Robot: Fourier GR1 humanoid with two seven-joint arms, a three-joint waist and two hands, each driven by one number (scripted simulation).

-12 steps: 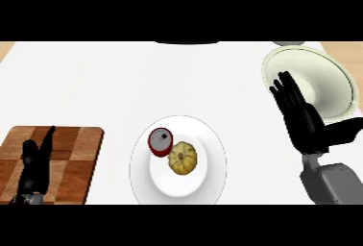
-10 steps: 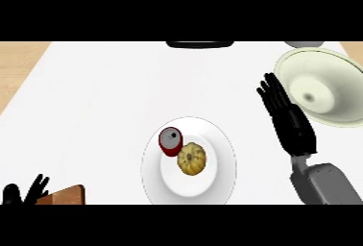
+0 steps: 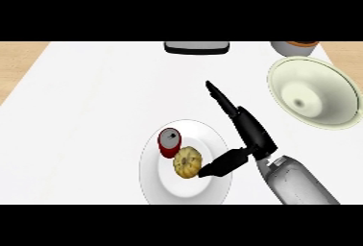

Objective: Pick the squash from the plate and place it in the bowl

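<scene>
A yellow ribbed squash (image 3: 187, 162) lies on the white plate (image 3: 205, 190) in the lower middle of the head view. A red can (image 3: 169, 142) stands on the same plate, just up and left of the squash. My right hand (image 3: 248, 129) hovers at the plate's right edge, open, fingers stretched toward the far left. Its thumb reaches down-left and its tip is at the squash's right side. The pale green bowl (image 3: 339, 86) sits at the right, beyond the hand. My left hand is out of sight.
A dark tray-like object (image 3: 197, 47) rests at the counter's far edge. An orange-rimmed pot (image 3: 294, 46) peeks in behind the bowl. Wooden floor shows past the counter's left side.
My right hand has swung left from beside the bowl to the plate, thumb now at the squash. The view shifted; the left hand and the wooden board left the frame.
</scene>
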